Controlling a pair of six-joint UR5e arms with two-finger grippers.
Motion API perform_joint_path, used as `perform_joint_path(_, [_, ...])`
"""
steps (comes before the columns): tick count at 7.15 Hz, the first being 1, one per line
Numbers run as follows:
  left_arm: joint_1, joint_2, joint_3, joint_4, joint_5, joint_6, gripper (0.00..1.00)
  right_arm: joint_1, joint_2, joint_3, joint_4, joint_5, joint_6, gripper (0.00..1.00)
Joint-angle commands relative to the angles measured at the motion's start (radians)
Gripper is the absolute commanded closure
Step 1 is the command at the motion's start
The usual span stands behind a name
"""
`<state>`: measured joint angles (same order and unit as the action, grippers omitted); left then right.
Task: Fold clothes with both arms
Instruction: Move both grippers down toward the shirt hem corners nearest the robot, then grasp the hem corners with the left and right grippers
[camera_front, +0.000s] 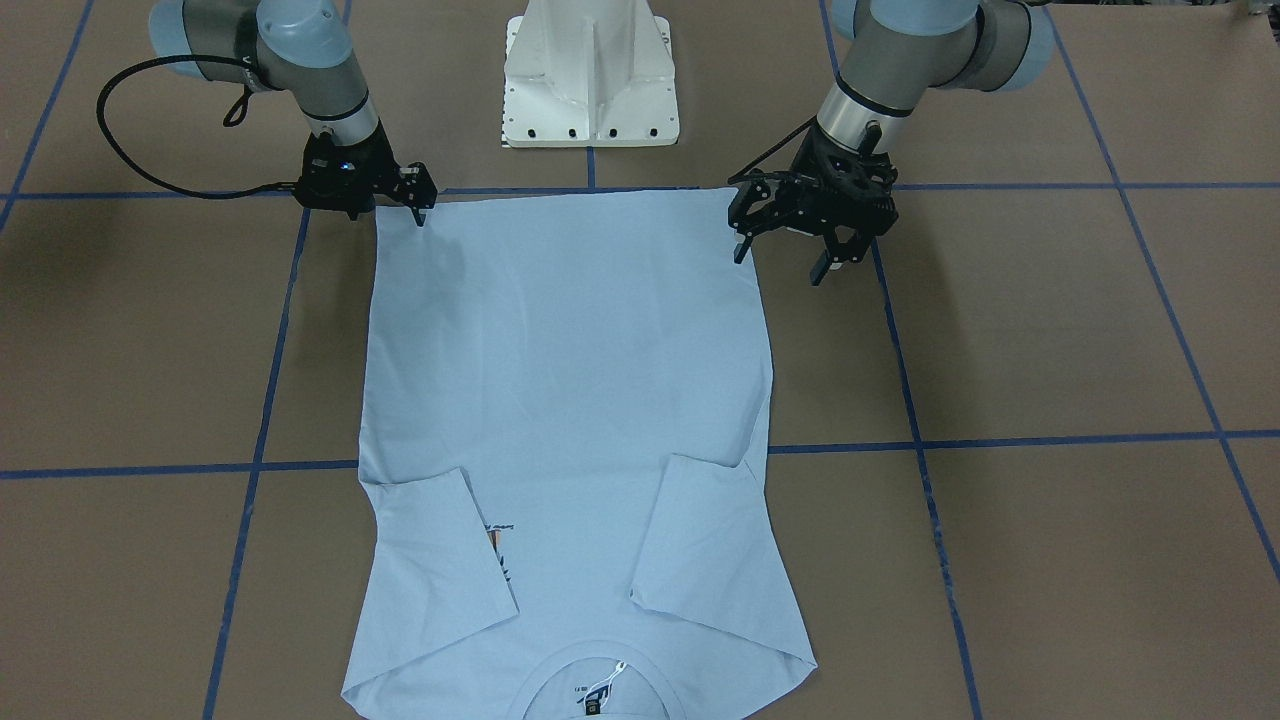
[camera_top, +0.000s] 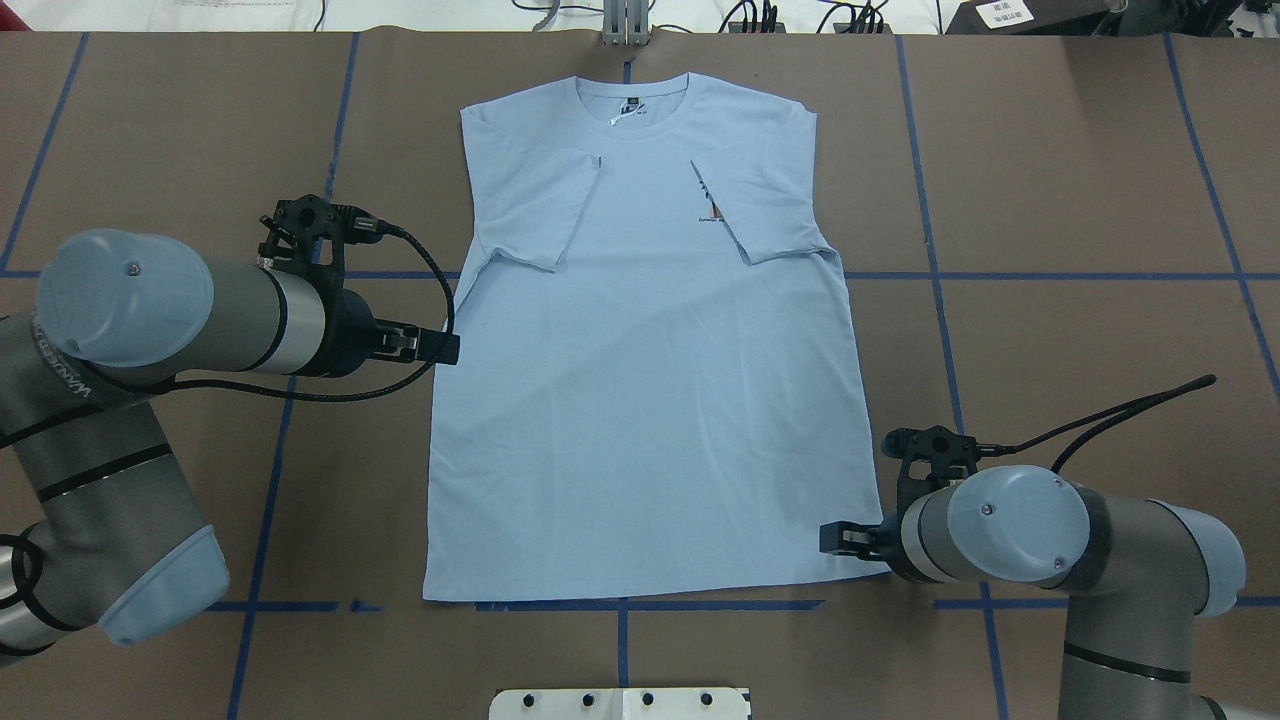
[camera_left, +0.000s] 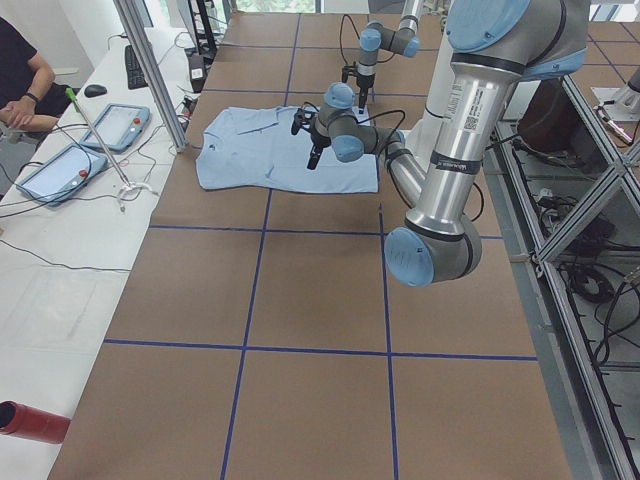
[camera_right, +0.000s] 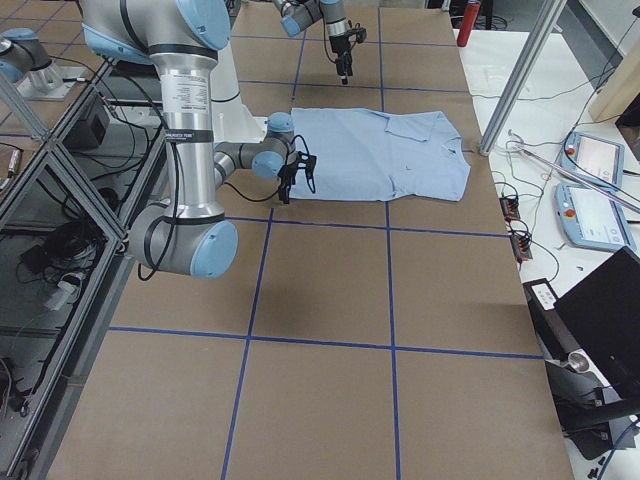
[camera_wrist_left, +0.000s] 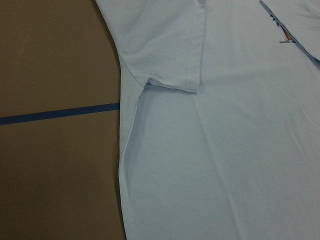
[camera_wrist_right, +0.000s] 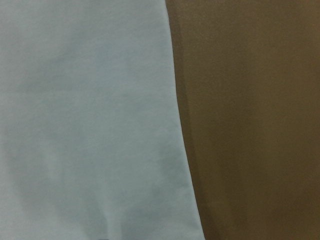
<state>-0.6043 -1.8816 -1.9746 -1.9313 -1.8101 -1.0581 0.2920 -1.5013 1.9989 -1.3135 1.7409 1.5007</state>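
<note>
Nearest the robot: white pedestal base (camera_top: 620, 703) at the edge of the table (camera_top: 1050, 200), on a brown covering gridded with blue tape lines (camera_top: 940, 275).

Just beyond: hem of a light blue T-shirt (camera_top: 640, 400), spread flat and front-up at the middle of the table, hem toward the base, collar away from it.

At the hem corner on the robot's right: right gripper (camera_top: 838, 540), low at the edge of the cloth, tips pointed straight down at the corner. Jaws wide apart, without any hold on the fabric. In the right wrist view, only shirt edge and bare table, very close.

Farther along, at the shirt's left side edge, about mid-length in the overhead view: left gripper (camera_front: 782, 262), raised clear of the table, jaws wide apart with nothing between them. In the left wrist view, from a height: side edge, folded sleeve and one tape line.

Farther still: both short sleeves folded inward onto the chest, left sleeve (camera_top: 535, 205) and right sleeve (camera_top: 775, 205), the latter partly covering the orange-and-dark print (camera_top: 708, 205).

Farthest: round collar (camera_top: 632, 100) with neck label (camera_top: 622, 115), near the far edge of the table. Past it, a white bench (camera_top: 420, 12) with cables (camera_top: 760, 12).
</note>
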Motion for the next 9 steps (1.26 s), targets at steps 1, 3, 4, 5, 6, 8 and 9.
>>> perform_joint_path(1, [0.0, 0.001, 0.003, 0.0, 0.0, 0.003, 0.0, 0.006, 0.001, -0.005, 0.002, 0.0, 0.0, 0.21])
perform_joint_path(3, [0.0, -0.002, 0.003, 0.0, -0.002, 0.004, 0.0, 0.006, 0.003, -0.009, 0.002, 0.008, 0.001, 0.26])
perform_joint_path(4, [0.0, 0.001, 0.003, 0.0, -0.002, 0.009, 0.0, 0.007, 0.001, -0.003, 0.002, 0.012, 0.001, 0.5])
perform_joint_path(5, [0.0, 0.002, 0.003, 0.0, -0.002, 0.009, 0.0, 0.009, 0.001, 0.003, 0.002, 0.014, 0.001, 0.71])
perform_joint_path(6, [0.0, 0.004, 0.003, 0.0, -0.002, 0.009, 0.0, 0.01, 0.001, 0.01, 0.002, 0.014, 0.001, 0.77])
perform_joint_path(8, [0.001, 0.001, 0.007, 0.0, -0.002, 0.009, 0.0, 0.012, 0.0, 0.011, 0.002, 0.012, 0.001, 0.86])
perform_joint_path(9, [0.001, 0.001, 0.007, 0.0, -0.002, 0.009, 0.0, 0.012, 0.001, 0.012, 0.002, 0.008, 0.003, 0.95])
